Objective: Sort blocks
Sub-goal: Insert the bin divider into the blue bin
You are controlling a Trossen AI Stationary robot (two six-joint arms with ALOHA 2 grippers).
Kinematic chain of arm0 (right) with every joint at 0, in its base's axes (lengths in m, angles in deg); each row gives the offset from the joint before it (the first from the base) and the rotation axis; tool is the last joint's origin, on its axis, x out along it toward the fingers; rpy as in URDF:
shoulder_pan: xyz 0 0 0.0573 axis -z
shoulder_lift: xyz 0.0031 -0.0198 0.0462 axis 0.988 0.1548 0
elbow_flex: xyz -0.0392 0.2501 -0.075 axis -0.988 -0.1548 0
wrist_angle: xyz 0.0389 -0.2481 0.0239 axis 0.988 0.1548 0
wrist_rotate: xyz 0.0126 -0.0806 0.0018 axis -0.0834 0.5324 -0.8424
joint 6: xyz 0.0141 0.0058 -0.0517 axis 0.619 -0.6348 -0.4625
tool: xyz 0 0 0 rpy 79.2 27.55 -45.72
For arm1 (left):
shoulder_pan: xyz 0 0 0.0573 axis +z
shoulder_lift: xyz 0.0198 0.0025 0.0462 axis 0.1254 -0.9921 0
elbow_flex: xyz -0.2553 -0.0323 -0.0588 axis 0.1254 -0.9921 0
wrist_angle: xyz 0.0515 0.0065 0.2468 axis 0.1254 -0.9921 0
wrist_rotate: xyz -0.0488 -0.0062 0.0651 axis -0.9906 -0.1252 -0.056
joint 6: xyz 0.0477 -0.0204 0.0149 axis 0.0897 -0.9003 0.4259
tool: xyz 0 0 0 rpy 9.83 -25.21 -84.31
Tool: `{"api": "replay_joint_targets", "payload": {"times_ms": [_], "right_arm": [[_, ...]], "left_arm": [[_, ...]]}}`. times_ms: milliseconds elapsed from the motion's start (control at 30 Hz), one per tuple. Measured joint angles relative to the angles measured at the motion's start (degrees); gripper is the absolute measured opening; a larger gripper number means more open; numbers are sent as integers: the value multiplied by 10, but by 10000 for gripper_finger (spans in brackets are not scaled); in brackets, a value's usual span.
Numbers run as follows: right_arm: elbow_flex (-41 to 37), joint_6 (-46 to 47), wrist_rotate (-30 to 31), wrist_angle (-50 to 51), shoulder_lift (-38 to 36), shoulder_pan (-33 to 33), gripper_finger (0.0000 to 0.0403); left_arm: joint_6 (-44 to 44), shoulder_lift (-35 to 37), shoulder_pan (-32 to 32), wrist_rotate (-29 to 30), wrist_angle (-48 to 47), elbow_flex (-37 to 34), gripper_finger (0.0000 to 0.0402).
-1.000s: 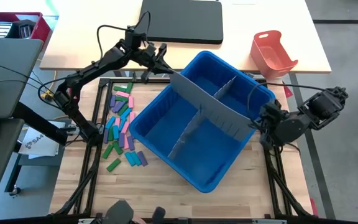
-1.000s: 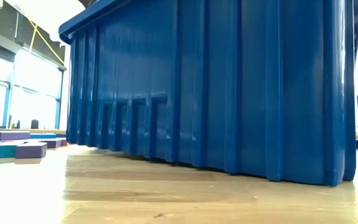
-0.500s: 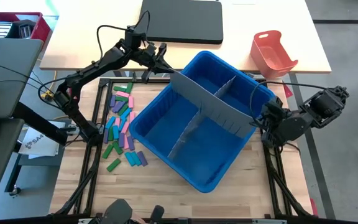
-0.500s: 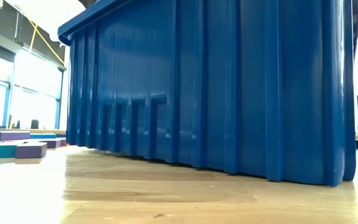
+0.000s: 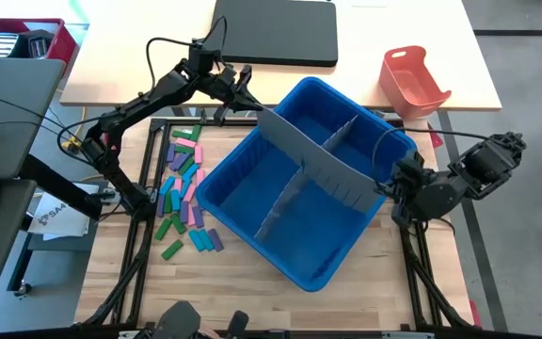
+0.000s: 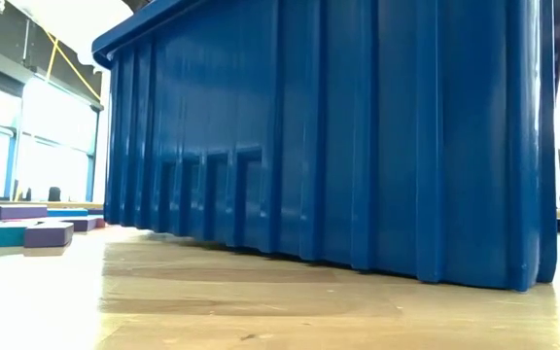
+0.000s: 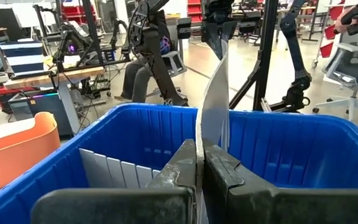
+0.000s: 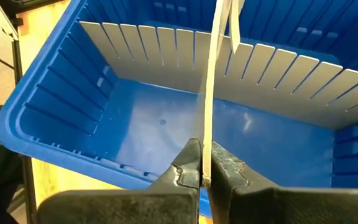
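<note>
Wood table w/ blocks (image 5: 183,185); left gripper (image 5: 249,102) & right gripper (image 5: 385,186) both clamp grey divider (image 5: 318,155).

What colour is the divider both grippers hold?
Grey divider, clearest in the high view.

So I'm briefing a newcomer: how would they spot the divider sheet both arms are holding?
Find the big blue bin mid-table. The long grey slotted divider sheet runs across it, pinched at each end by the left gripper and right gripper; unlike the shorter crosspiece, it stands above the rim.

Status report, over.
Left end effector and right end effector shut on grey divider sheet over blue bin. Blocks unsorted on table.
</note>
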Motion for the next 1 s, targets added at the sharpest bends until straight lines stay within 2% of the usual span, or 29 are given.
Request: {"api": "replay_joint_targets", "payload": {"times_ms": [633, 900, 1000], "right_arm": [[0, -9, -22, 3, -19, 1, 0], [-68, 55, -19, -6, -50, 0, 0], [-70, 34, -6, -2, -49, 0, 0]], "left_arm": [[0, 0, -1, 1, -5, 0, 1], [1, 0, -1, 5, -4, 0, 1], [1, 0, -1, 7, -5, 0, 1]]}}
